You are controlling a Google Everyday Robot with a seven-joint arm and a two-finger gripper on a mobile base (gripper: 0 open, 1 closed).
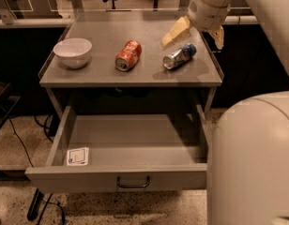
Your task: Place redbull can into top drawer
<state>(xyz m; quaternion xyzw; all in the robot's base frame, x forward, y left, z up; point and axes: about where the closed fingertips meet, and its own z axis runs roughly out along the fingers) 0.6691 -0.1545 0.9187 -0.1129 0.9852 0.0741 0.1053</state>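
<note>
The redbull can, slim, silver and blue, lies on its side on the right part of the cabinet top. My gripper hovers just behind and above it, open. One pale finger is to the can's left rear and the other finger is off to its right, and neither holds the can. Below the cabinet top, the top drawer is pulled out wide. It is grey, has a dark bar handle on its front, and a small white card lies in its front left corner.
An orange-red can lies on its side in the middle of the top, and a white bowl stands at the left. My own pale arm shell fills the lower right. Cables trail on the floor at the left.
</note>
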